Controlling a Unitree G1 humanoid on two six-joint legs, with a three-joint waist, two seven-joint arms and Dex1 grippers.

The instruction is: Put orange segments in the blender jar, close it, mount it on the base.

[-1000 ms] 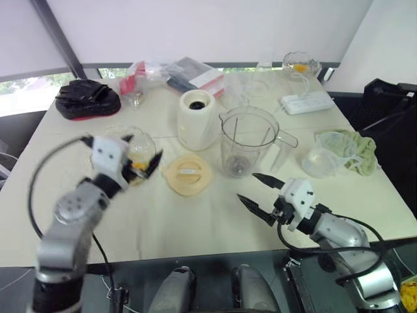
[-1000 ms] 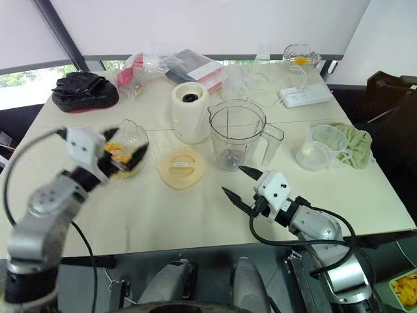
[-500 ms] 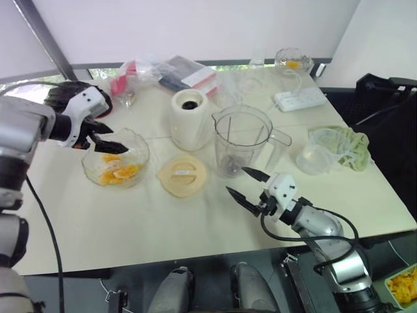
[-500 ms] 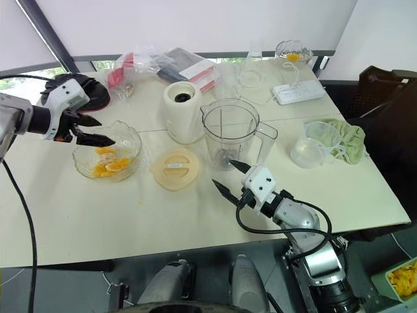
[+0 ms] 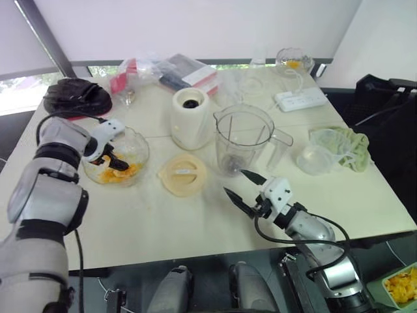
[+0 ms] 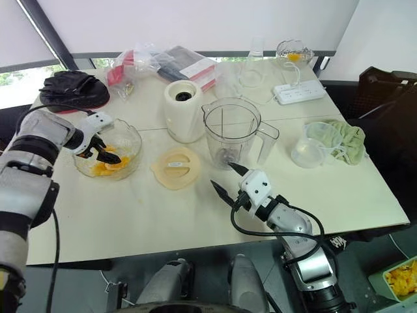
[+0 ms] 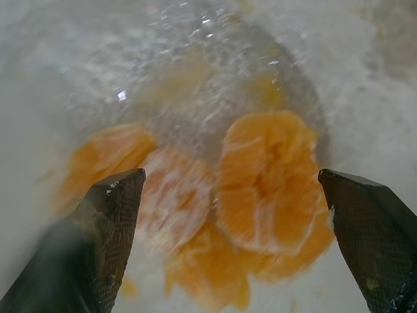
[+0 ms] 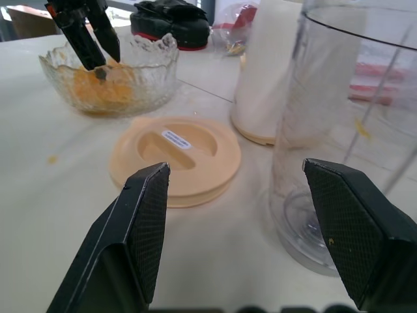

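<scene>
A glass bowl (image 5: 138,145) of orange segments (image 7: 264,182) stands on the table's left side. My left gripper (image 5: 117,161) reaches down into the bowl, open, its fingertips (image 7: 124,189) straddling the segments without closing on any. The clear blender jar (image 5: 251,140) stands upright mid-table with no segments inside, its cream lid (image 5: 186,175) flat on the table to its left. Behind them stands the white base (image 5: 191,119). My right gripper (image 5: 234,181) hovers open just in front of the jar, holding nothing.
A plastic measuring cup (image 5: 315,158) and a green cloth (image 5: 355,147) lie to the right. A power strip (image 5: 301,100), a small glass bowl (image 5: 293,62), packets (image 5: 176,72) and a black bundle (image 5: 75,96) line the far edge.
My left gripper has dropped from above the bowl's left rim down into the bowl among the segments. The right gripper has barely moved. The camera has shifted slightly.
</scene>
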